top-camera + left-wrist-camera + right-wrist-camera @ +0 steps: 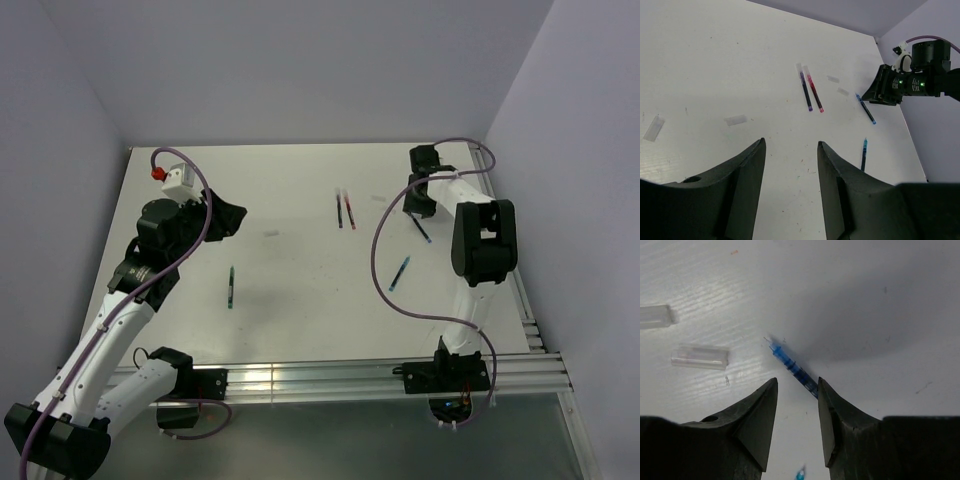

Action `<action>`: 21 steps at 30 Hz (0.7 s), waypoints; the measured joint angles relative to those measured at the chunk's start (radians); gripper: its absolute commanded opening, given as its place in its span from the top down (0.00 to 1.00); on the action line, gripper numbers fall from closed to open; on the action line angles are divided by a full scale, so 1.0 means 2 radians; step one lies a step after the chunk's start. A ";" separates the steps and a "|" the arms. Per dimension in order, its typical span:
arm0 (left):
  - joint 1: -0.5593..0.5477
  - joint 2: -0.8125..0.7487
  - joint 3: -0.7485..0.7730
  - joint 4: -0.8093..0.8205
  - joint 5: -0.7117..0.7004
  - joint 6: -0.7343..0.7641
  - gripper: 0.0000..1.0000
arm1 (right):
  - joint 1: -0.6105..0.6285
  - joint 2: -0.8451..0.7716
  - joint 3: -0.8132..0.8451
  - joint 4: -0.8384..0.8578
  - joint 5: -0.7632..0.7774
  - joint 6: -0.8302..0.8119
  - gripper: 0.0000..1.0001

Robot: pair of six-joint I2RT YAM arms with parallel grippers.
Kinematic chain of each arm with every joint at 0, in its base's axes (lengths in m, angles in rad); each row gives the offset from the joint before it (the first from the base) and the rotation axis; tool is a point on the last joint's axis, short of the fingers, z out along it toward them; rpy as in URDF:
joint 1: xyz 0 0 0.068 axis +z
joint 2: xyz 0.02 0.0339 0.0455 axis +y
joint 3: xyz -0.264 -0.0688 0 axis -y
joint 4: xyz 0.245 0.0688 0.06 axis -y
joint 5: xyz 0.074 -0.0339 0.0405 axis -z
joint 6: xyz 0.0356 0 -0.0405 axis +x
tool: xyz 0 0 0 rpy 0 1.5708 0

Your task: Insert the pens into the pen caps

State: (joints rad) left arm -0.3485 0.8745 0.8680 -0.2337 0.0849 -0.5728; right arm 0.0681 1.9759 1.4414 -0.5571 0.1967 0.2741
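My right gripper (797, 380) is open low over the table, with nothing between its fingers. A blue pen (792, 369) lies slanted just ahead of the fingertips, and its near end is hidden behind the right finger (830, 410). Two clear pen caps (700, 356) (655, 316) lie to its left. My left gripper (791, 142) is open and empty above bare table. Farther out, a dark blue pen (806, 91) and a red pen (814, 92) lie side by side. A light blue pen (864, 154) and a green-tipped pen (231, 287) lie apart from them.
More pale caps (735, 120) (653, 128) lie on the left half of the white table (290, 320). Purple walls close the back and both sides. An aluminium rail (320, 380) runs along the near edge. The tip of the light blue pen (800, 473) shows under the right gripper.
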 measured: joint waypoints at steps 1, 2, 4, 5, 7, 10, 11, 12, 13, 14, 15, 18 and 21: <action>0.000 0.000 0.000 0.000 0.000 0.000 0.49 | 0.000 0.007 0.005 0.002 -0.002 -0.001 0.53; 0.000 0.000 0.000 0.000 0.000 0.000 0.49 | 0.000 0.013 0.008 0.003 -0.004 -0.001 0.52; 0.000 0.000 0.000 0.000 0.000 0.000 0.49 | 0.000 0.020 0.010 0.005 -0.005 -0.004 0.51; 0.000 0.000 0.000 0.000 0.001 0.000 0.49 | -0.001 0.022 0.010 0.005 -0.006 -0.004 0.51; 0.000 0.000 0.000 0.000 0.001 0.000 0.49 | -0.002 0.022 0.010 0.006 -0.008 -0.006 0.50; 0.000 0.000 0.000 0.000 0.002 0.000 0.49 | -0.004 0.023 0.013 0.006 -0.010 -0.006 0.50; 0.000 0.000 0.000 0.000 0.003 0.000 0.49 | -0.005 0.023 0.014 0.006 -0.011 -0.007 0.49; 0.000 0.001 0.000 0.000 0.003 0.000 0.49 | -0.006 0.023 0.015 0.006 -0.011 -0.007 0.49; 0.000 0.002 0.000 0.000 0.003 0.000 0.49 | -0.006 0.023 0.016 0.006 -0.011 -0.007 0.49; 0.000 0.003 0.000 0.000 0.004 0.000 0.49 | -0.007 0.024 0.017 0.007 -0.011 -0.007 0.50; 0.000 0.004 0.000 0.000 0.004 0.000 0.50 | -0.007 0.026 0.017 0.007 -0.011 -0.007 0.50; 0.000 0.005 0.000 0.000 0.005 0.000 0.50 | -0.008 0.035 0.020 0.007 -0.013 -0.007 0.50; 0.000 0.006 0.000 0.000 0.004 0.000 0.49 | -0.009 0.045 0.021 0.008 -0.017 -0.009 0.51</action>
State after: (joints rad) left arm -0.3485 0.8871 0.8680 -0.2344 0.0937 -0.5724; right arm 0.0505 2.0659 1.4826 -0.5407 0.1635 0.2562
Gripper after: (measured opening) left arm 0.507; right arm 0.494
